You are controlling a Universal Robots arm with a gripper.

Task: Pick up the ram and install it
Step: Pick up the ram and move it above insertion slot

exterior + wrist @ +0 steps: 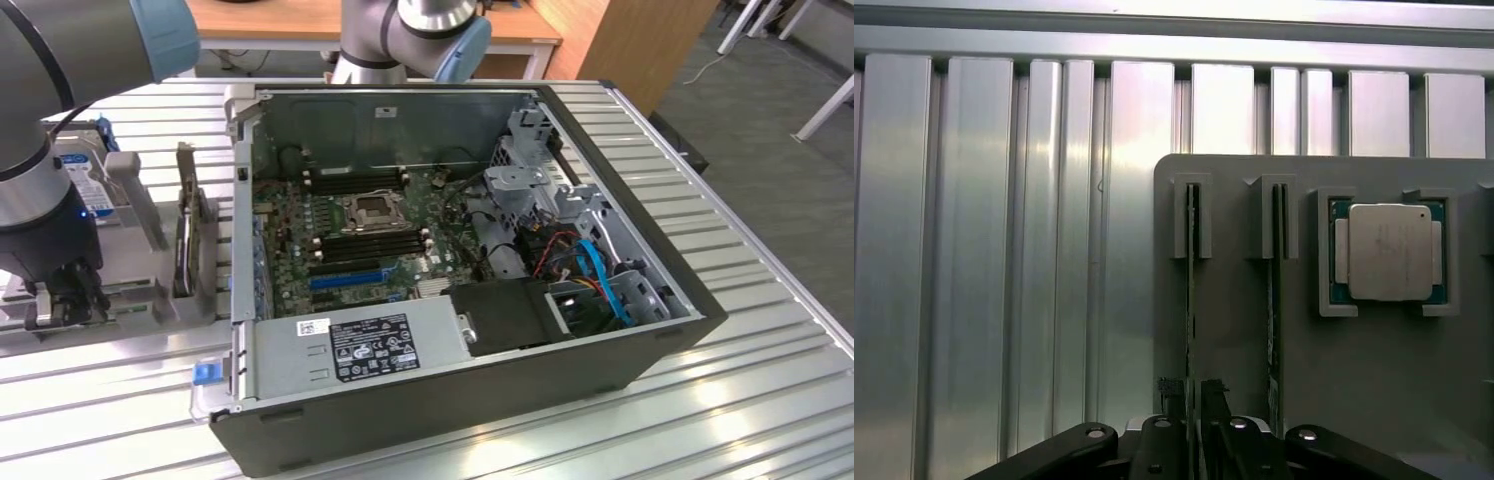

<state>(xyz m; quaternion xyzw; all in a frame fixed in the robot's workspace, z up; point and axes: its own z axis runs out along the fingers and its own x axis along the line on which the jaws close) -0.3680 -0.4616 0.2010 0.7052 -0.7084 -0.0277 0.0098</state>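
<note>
Closest to the wrist camera, the gripper [1194,415] straddles the ram [1191,300]. The stick stands on edge between the jaws, which are drawn in narrow, and the dark fingers [1211,402] sit tight against its flat faces. That looks like a grip, though the stick is not lifted from its grey holder [1234,340].

The ram's long axis runs straight out ahead of the jaws, in line with the gap, so they close across its thin dimension near the middle of its length. A second stick [1275,300] stands parallel just outside one finger, untouched. The square processor [1390,251] lies further out on that same side. The open computer case [467,400] and its memory slots [374,240] sit well off to the side of the jaws.
</note>
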